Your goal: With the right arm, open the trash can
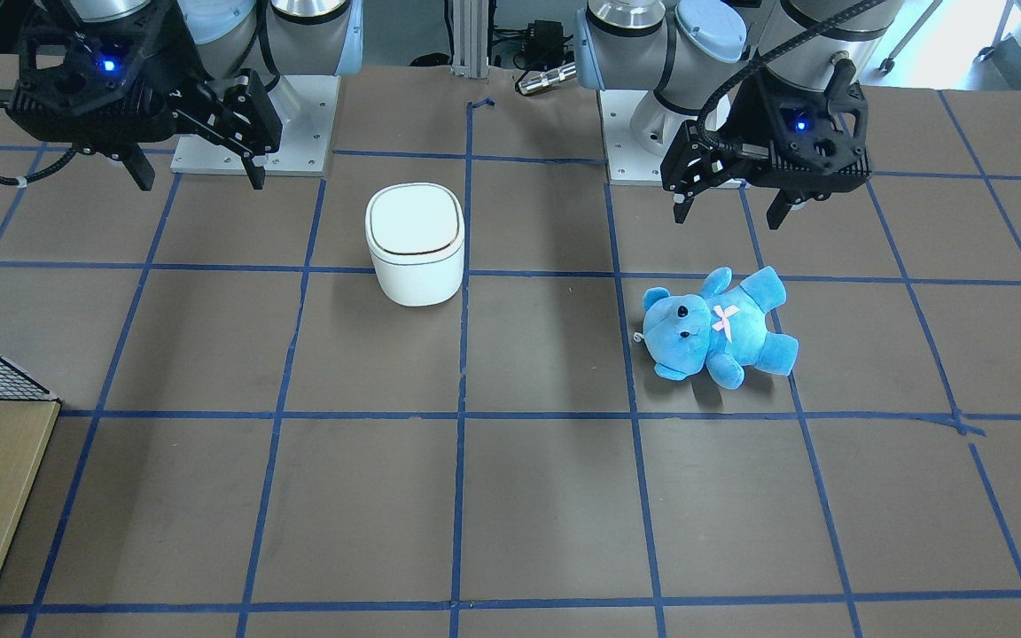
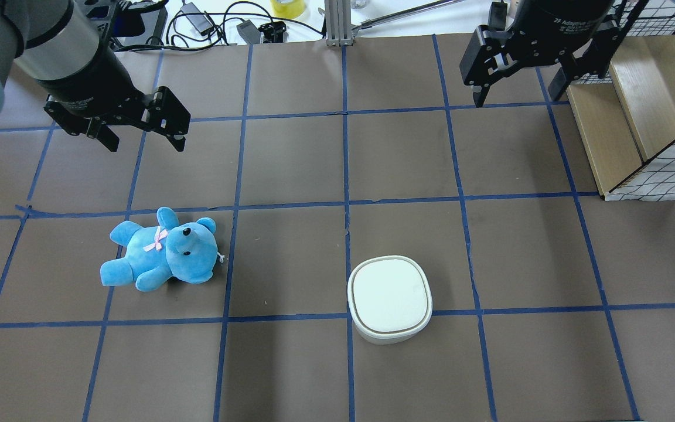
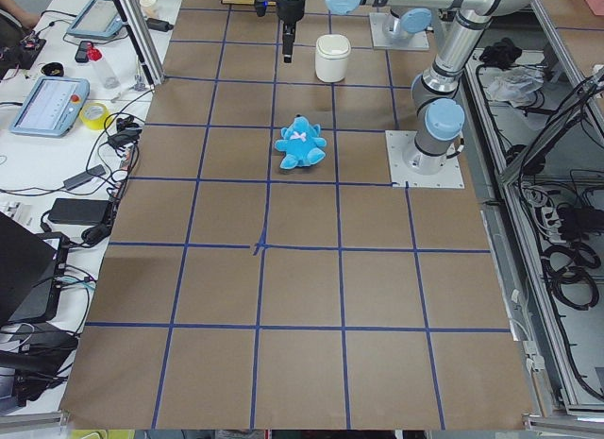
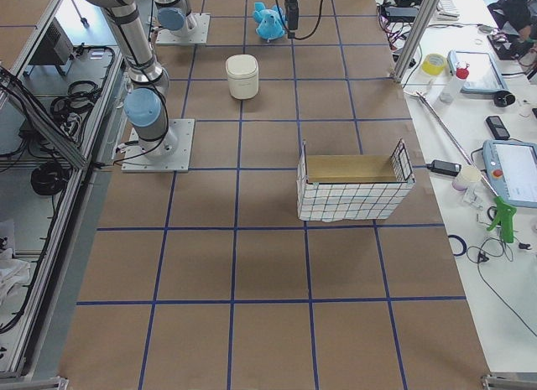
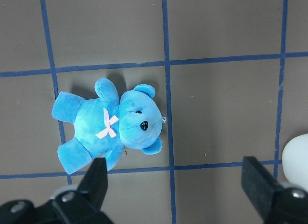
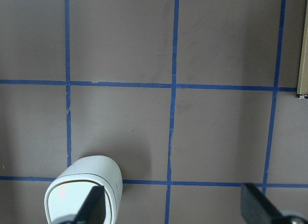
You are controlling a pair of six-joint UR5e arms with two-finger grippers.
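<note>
Brown paper with a grid of blue tape covers the table. The trash can stands upright on it, on my right half and just beside the middle tape line. Its lid lies flat and closed, with the thin dark seam running all around.

My right gripper hangs over the far side of the table, well apart from the can. Its two fingers are spread wide with nothing between them. In my right wrist camera the can shows only at the bottom left corner, partly behind one finger.

My left gripper is wide and empty too. It hangs beyond the blue teddy bear, which lies, it seems, on its back, well apart from the can. A wire basket with a wooden inside stands at the table's right edge, near my right gripper.
</note>
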